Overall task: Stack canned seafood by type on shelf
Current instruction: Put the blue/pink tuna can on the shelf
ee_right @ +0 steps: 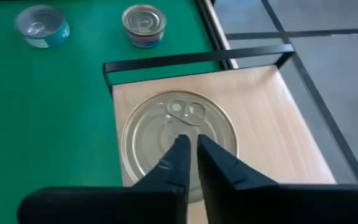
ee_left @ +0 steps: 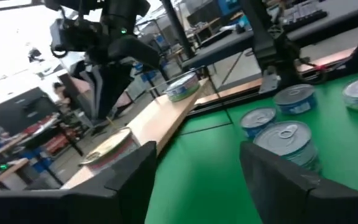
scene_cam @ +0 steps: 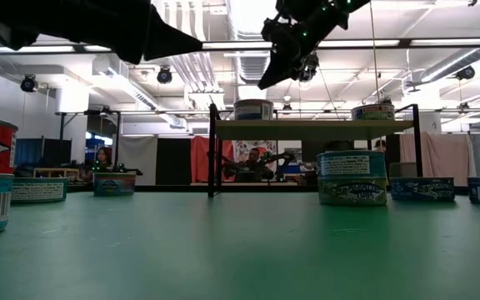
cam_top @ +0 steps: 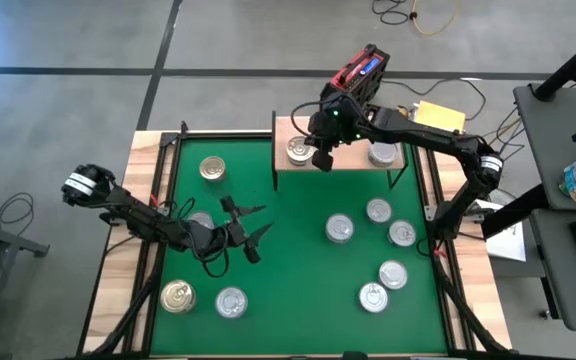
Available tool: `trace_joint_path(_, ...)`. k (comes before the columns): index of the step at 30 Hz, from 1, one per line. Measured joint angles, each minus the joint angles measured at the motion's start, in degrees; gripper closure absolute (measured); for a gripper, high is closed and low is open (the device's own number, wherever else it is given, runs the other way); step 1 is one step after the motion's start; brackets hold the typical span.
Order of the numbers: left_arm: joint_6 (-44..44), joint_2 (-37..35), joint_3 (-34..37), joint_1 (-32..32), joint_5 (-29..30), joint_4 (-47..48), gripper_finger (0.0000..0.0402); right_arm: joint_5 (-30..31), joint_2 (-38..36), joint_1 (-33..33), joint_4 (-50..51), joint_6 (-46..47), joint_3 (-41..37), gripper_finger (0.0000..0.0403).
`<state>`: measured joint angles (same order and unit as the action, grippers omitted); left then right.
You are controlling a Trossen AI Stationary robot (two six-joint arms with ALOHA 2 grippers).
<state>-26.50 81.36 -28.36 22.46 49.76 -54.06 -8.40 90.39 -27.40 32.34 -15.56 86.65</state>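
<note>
so the right gripper (ee_right: pixel 188 149) hangs pinched shut and empty right above the can (ee_right: pixel 179 140) on the shelf (ee_right: pixel 278 124), while the left gripper (cam_top: pixel 243 232), fingers apart, sits nearer the loose cans on the mat.

bright ceiling lights (scene_cam: pixel 248 12) glare in low view; left wrist view blurred.

The shelf (ee_right: pixel 272 118) is showing pale, smooth, matt wood on thin black metal legs. The can (ee_right: pixel 179 140) on it is gleaming with a glossy gold-toned metal lid. The mat (cam_top: pixel 298 240) is looking matt green, and the right gripper's fingers (ee_right: pixel 219 165) are looking like dull black plastic
</note>
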Motion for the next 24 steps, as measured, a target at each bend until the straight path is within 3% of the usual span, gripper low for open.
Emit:
trace_joint_path(7,1.9,0.0,0.0,0.0,-5.8,2.7,0.0383,2.1,0.2,-0.1,0.5,0.0,0.0,0.0393)
trace_joint_path(12,2.3,0.0,0.0,-0.2,-3.8,2.7,0.0397,12.0,0.2,-0.2,2.9,0.6,0.0,0.0394)
trace_joint_path(24,3.3,0.0,0.0,-0.2,-2.7,2.6,0.0401,12.5,0.8,-0.3,3.5,2.1,-2.5,0.0394)
